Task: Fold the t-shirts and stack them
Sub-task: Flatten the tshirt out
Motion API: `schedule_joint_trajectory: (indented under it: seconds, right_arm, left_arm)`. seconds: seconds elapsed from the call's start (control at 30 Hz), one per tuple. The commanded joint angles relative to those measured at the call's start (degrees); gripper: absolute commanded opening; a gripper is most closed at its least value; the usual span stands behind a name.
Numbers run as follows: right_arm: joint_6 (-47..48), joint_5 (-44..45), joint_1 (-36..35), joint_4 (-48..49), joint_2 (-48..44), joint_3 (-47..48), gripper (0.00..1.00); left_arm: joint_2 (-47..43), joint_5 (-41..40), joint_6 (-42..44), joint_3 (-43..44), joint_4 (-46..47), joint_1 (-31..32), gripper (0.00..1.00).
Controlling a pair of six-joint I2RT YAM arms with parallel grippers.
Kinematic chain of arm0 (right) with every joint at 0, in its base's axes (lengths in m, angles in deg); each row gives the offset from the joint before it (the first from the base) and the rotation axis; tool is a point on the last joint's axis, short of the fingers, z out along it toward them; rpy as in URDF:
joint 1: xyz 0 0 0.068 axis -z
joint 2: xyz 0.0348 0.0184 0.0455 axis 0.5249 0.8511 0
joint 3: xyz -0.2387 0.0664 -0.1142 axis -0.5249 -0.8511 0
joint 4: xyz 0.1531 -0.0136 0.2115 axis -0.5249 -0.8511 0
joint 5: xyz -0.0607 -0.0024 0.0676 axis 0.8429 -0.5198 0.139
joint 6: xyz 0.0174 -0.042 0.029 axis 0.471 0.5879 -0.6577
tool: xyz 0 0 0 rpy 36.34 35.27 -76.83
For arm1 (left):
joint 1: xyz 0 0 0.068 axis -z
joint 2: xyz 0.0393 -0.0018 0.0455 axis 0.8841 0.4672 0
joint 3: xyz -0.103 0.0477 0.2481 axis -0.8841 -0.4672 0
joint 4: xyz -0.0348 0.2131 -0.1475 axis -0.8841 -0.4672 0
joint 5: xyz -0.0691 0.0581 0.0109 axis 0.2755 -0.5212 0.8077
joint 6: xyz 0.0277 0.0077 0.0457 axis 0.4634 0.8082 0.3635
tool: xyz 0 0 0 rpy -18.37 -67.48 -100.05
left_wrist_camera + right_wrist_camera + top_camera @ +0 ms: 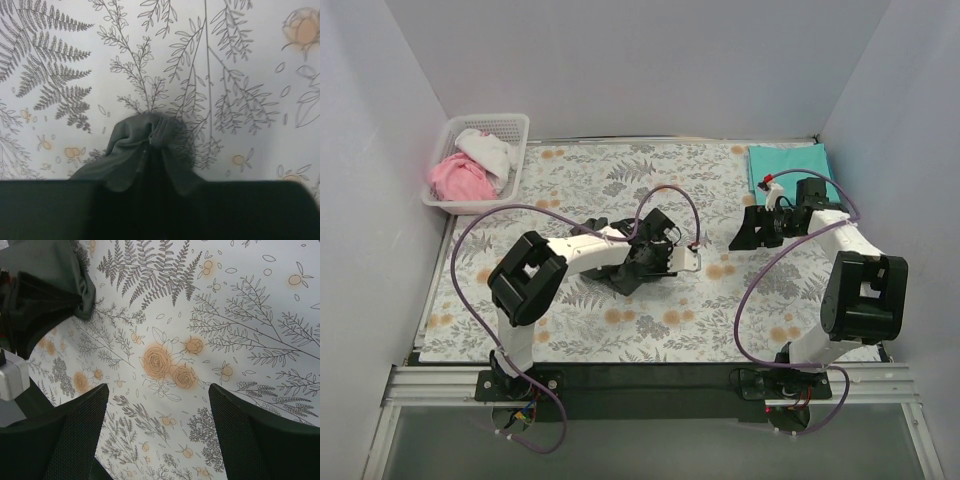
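The dark charcoal-grey t-shirt (623,278) is bunched near the middle of the sheet under my left gripper (655,255). In the left wrist view the left gripper (150,150) is shut on a pinched fold of this shirt (130,150), which hangs in folds over the floral sheet. The shirt also shows at the top left of the right wrist view (45,285). The teal t-shirt (790,165) lies folded flat at the back right. My right gripper (740,232) is open and empty, to the right of the charcoal shirt and in front of the teal one; its fingers (75,430) hover over bare sheet.
A white basket (445,195) at the back left holds pink and white cloths. The floral grey-and-orange sheet (760,310) covers the table. Grey walls close in the left, back and right. Purple cables loop over both arms.
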Motion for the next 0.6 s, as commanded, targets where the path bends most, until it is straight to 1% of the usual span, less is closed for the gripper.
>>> schedule_joint_trajectory:
  seconds: [0.0,0.03,0.07,0.1,0.13,0.17,0.23,0.27,0.33,0.37,0.4,0.47,0.5,0.57]
  right_arm:
    - [1.64,-2.72,0.87,-1.52,-2.12,-0.2,0.73]
    - [1.64,-2.8,1.22,-1.52,-2.12,-0.12,0.73]
    - [1.64,-2.8,1.48,-1.43,-2.21,-0.03,0.73]
    - [1.64,-2.89,1.75,-1.43,-2.3,0.06,0.73]
    - [1.82,-4.2,2.18,-1.35,-2.39,0.41,0.73]
    - [2.08,-4.99,2.54,-1.34,-2.65,0.59,0.73]
    - [2.35,-6.4,2.98,-1.26,-2.91,1.29,0.73]
    - [2.52,-6.84,3.15,-1.34,-3.44,1.64,0.74]
    - [3.13,-7.72,3.42,-1.35,-4.49,2.69,0.78]
    - [3.31,-7.99,3.51,-1.34,-5.02,3.13,0.79]
    - [3.58,-7.99,3.59,-1.26,-5.46,3.49,0.81]
    - [4.1,-8.08,3.68,-1.08,-6.6,4.45,0.84]
    - [4.28,-8.25,3.86,-1.08,-6.87,4.63,0.84]
    - [4.54,-7.99,3.86,-0.91,-7.31,4.98,0.83]
  left_arm:
    - [1.05,-4.88,3.8,3.77,-1.56,0.46,0.09]
    - [1.32,-2.7,2.93,7.35,-3.14,0.55,0.02]
    - [1.49,-1.2,0.92,10.52,-3.76,0.64,0.0]
    - [1.58,1.08,-1.37,14.12,-4.9,0.64,0.0]
    - [1.84,5.45,-7.83,17.98,-6.39,0.64,0.0]
    - [2.8,6.45,-12.24,27.16,-6.23,0.64,0.0]
    - [3.69,7.17,-20.51,36.43,-4.39,0.29,0.0]
    - [3.95,6.38,-27.16,43.09,-3.42,0.03,0.0]
    - [3.08,7.95,-31.78,47.36,-1.49,-1.99,0.0]
    - [2.03,11.35,-35.98,47.81,-0.7,-2.96,0.0]
    - [-1.02,13.39,-38.02,45.82,0.09,-5.49,0.0]
    - [-4.9,17.87,-43.28,40.55,2.82,-8.22,0.0]
    - [-9.1,19.98,-44.62,33.3,4.83,-10.85,0.0]
    - [-14.47,20.52,-48.3,23.08,7.91,-13.76,0.0]
